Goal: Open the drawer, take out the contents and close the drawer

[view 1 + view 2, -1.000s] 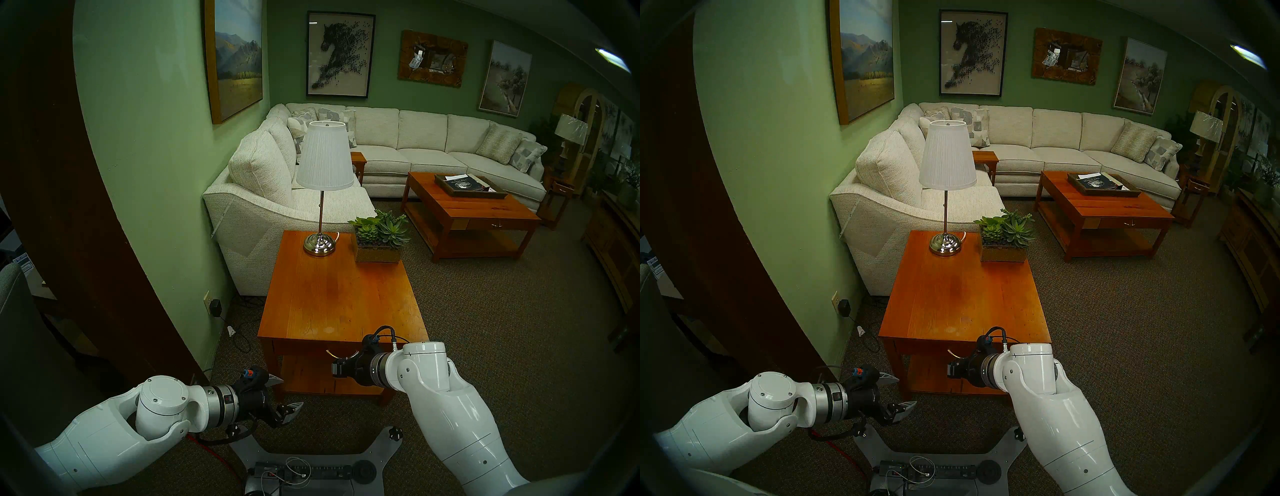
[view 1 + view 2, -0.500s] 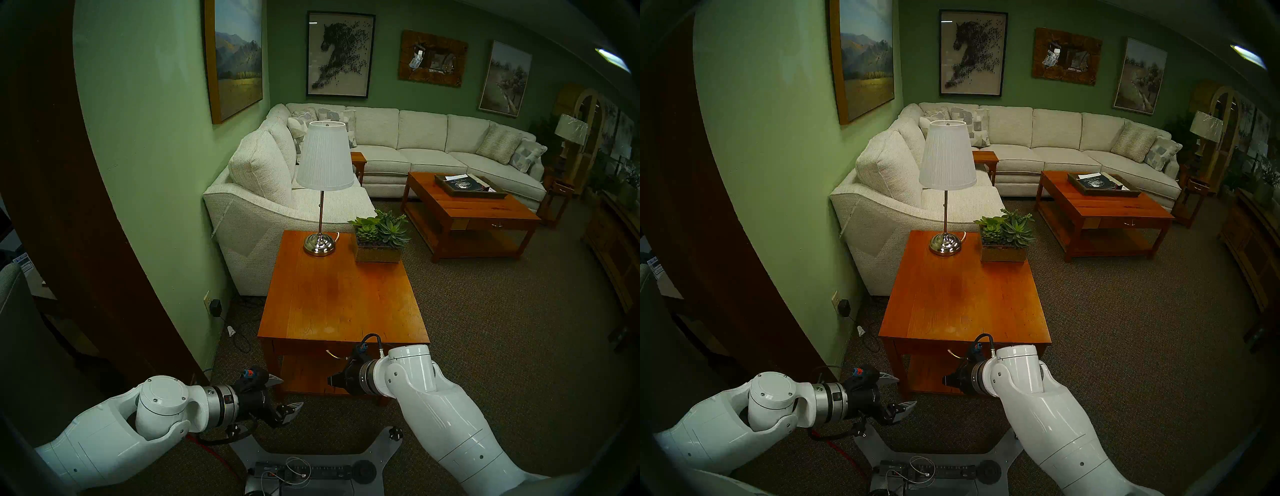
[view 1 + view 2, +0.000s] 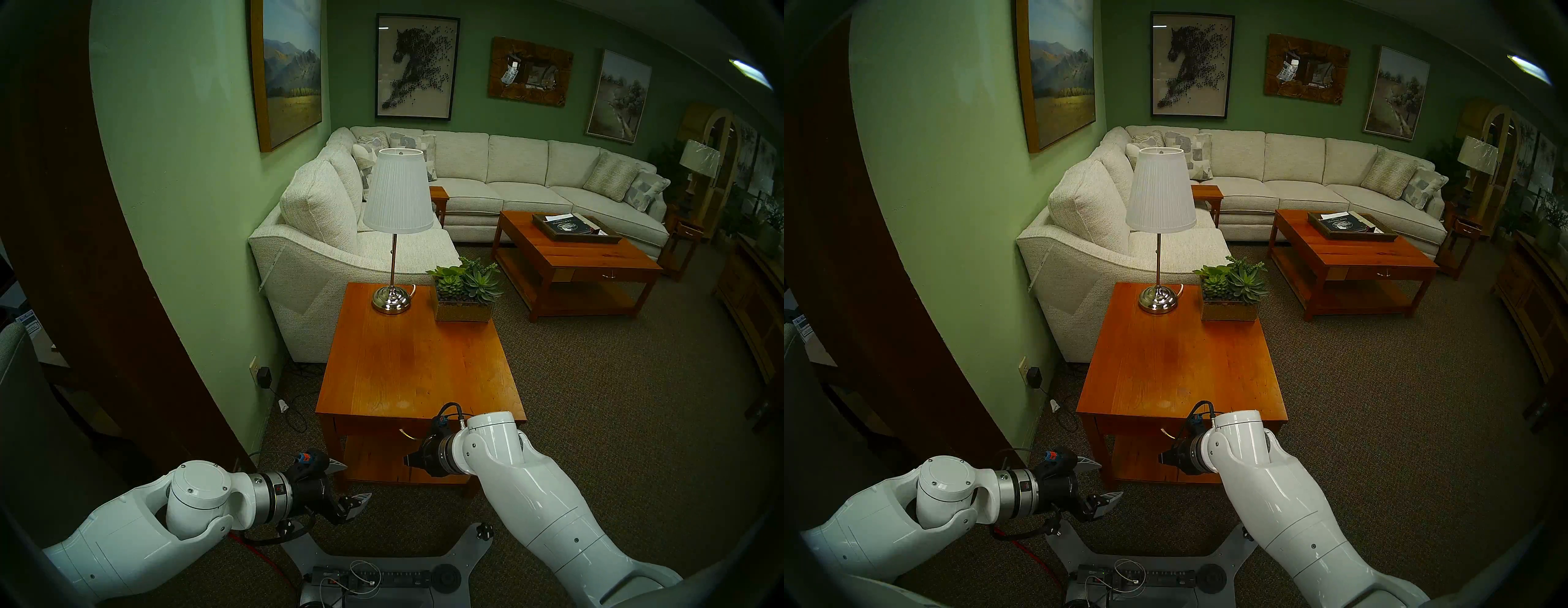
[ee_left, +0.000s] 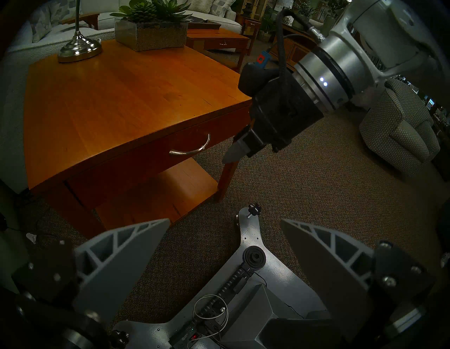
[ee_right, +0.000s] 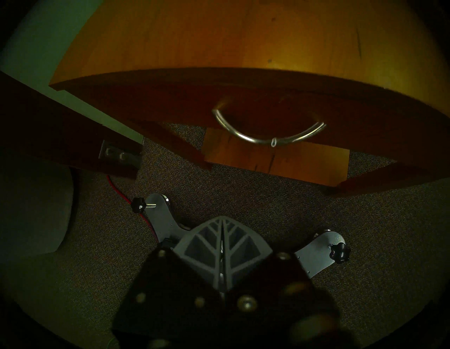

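Facing the closed drawer (image 4: 151, 156), right fingers (image 5: 222, 234) are seen pressed together, empty, just short of its handle (image 5: 267, 136). Left fingers (image 4: 136, 241) are spread wide, empty, beside the tabletop (image 3: 415, 365).

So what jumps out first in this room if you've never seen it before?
Probably the two white robot arms in front of an orange-brown lamp table. The right gripper is pinched shut beside the closed drawer's curved metal handle, not touching it. The left gripper hangs open near the table's corner.
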